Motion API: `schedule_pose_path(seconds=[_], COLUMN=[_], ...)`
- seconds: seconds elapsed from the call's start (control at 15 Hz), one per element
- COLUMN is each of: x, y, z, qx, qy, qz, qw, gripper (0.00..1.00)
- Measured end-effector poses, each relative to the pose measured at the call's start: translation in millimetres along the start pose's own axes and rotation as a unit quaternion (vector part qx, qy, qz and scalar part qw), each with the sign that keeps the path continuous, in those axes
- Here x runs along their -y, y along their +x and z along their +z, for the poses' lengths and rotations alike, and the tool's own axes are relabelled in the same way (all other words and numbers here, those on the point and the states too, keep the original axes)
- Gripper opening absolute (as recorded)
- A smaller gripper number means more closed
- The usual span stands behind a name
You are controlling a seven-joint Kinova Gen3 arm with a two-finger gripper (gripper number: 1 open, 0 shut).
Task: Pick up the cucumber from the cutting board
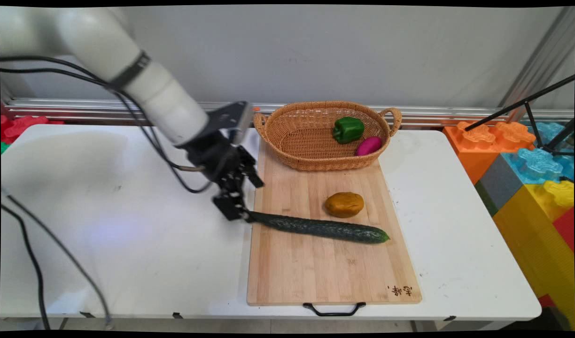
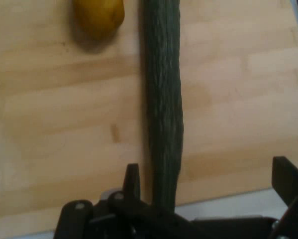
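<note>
Gripper sits low at the board's left edge, fingers apart w/ the cucumber's near tip between them. In hand view the left finger is just beside the cuke, the right one well apart from it, so the straddle is off-centre. No squeeze visible; contact on the left pad can't be told.

Cucumber lies flat on the board, running from the gripper toward 4 o'clock, far tip pointing to the board's right side. Potato near it at about 12 o'clock of its mid-length, apart from it, not touching.

Basket at the board's far end, 1 o'clock from the gripper, holding a green pepper and a pink egg-shaped thing side by side against its right wall. Table under everything.

Judgement: a grasp this near the tip would let a long cuke droop or pivot; a hold further along toward the middle, centred between the fingers, would carry steadier. Skin looks ribbed and firm, so moderate squeeze should do.
</note>
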Motion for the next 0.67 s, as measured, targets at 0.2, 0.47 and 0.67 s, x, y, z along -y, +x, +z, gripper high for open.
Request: schedule_pose_path(seconds=[0.2,0.47,0.67], x=[6.6,15.0,19.0], y=[15.5,22.2,22.8], z=[29.8,65.0,81.6], qx=[-0.001,0.006,0.010], qy=[-0.002,-0.001,0.002], qz=[0.003,0.005,0.005], qw=[1.0000,1.0000,0.9999], gripper=[1.00,1.00,1.00])
